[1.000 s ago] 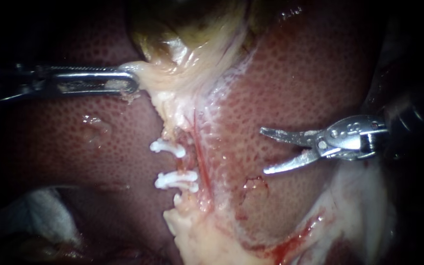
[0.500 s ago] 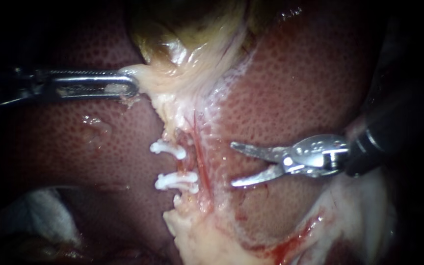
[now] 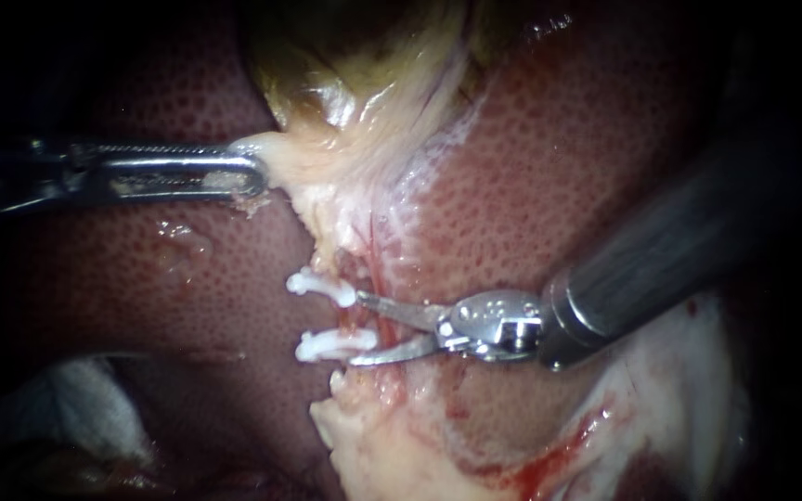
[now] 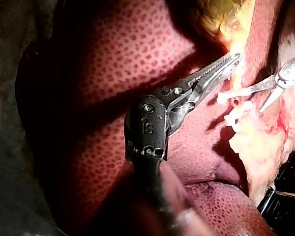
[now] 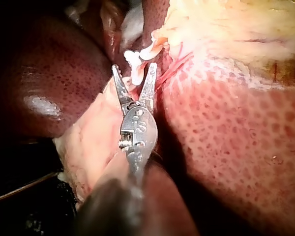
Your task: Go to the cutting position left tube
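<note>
- Left instrument [image 3: 254, 170]: enters level from the left. Its jaws are clamped on the pale edge of the gallbladder [image 3: 355, 83], which I hold taut over the liver [image 3: 559, 158].
- Upper clip [image 3: 320, 285] and lower clip [image 3: 331, 345]: both white, set across the left tube below the gallbladder, apart from each other.
- Left tube [image 3: 352, 320]: the short bare span between the two clips, near mid-view. A red tube [image 3: 384, 311] runs just to its right.
- Right instrument [image 3: 361, 328]: enters from the right, crossing the red tube. Its jaws stand apart and grip nothing, with one tip near each clip's right end and the bare span at the mouth of the gap.
- Handling, as I judge it: the tube looks thin, soft, wet and easily torn, with no stiffness to resist the jaws, so it may slip or bunch. I would take it only on the bare span, square across and midway, touching neither clip nor the red tube.
- Hard to make out: whether the span already lies fully inside the gap or just ahead of the tips. The right wrist view shows a clip between the tips but not the tube's far side. The left shaft fades into shadow, and a white patch [image 3: 85, 394] at lower left cannot be identified. The right shaft is cut off by the view's edge.
</note>
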`<move>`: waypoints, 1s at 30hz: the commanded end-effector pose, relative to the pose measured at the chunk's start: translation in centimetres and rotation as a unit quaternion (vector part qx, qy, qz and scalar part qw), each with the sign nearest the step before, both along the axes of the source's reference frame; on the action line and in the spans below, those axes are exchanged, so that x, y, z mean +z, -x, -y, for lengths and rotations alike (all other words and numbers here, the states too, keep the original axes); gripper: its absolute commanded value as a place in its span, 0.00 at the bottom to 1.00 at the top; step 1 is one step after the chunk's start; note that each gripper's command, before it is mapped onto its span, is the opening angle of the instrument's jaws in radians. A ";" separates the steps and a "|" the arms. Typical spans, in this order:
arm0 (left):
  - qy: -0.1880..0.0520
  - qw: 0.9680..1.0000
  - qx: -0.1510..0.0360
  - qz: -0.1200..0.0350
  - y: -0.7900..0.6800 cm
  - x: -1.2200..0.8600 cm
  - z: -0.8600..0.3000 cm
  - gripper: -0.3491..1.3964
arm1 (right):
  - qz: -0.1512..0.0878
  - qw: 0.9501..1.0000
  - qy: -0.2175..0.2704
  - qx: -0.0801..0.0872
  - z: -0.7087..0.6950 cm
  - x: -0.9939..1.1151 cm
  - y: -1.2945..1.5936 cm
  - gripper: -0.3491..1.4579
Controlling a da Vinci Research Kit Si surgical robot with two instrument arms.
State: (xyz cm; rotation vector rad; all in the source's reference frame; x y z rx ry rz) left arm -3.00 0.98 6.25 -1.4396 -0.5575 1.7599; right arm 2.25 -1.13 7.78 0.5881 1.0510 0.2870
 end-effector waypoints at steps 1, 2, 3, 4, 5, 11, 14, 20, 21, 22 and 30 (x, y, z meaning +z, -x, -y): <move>0.000 1.000 0.000 0.000 0.00 0.00 0.00 0.00 | -0.001 1.000 -0.003 -0.001 0.01 0.01 -0.02 0.99; 0.000 1.000 0.000 0.000 0.00 0.00 0.00 0.00 | -0.002 1.000 -0.003 -0.003 0.01 0.02 -0.04 0.99; 0.000 1.000 0.000 0.000 0.00 0.00 0.00 0.00 | -0.003 1.000 -0.005 -0.004 0.01 0.03 -0.06 0.99; 0.000 1.000 0.000 0.000 0.00 0.00 0.00 0.00 | -0.004 1.000 -0.007 -0.006 0.01 0.03 -0.08 0.99; 0.000 1.000 0.000 0.000 0.00 0.00 0.00 0.00 | -0.005 1.000 -0.010 -0.006 0.01 0.04 -0.10 0.99; 0.000 1.000 0.001 0.000 0.00 0.01 0.00 0.00 | -0.005 1.000 -0.015 -0.006 0.01 0.06 -0.20 0.99; 0.000 1.000 0.001 0.000 0.00 0.02 0.00 0.00 | -0.008 1.000 -0.017 -0.009 0.00 0.06 -0.23 0.99; 0.000 1.000 0.001 0.001 -0.01 0.06 -0.02 0.00 | -0.011 1.000 -0.022 -0.014 -0.02 0.08 -0.33 0.99; 0.000 1.000 0.001 0.001 -0.02 0.08 -0.02 0.00 | -0.012 1.000 -0.022 -0.015 -0.03 0.09 -0.34 0.99; 0.000 1.000 0.001 0.001 -0.02 0.09 -0.03 0.00 | -0.013 0.999 -0.024 -0.016 -0.03 0.10 -0.36 0.99; 0.001 1.000 0.001 0.001 -0.01 0.10 -0.02 0.00 | -0.012 0.999 -0.038 -0.016 -0.06 0.19 -0.50 0.99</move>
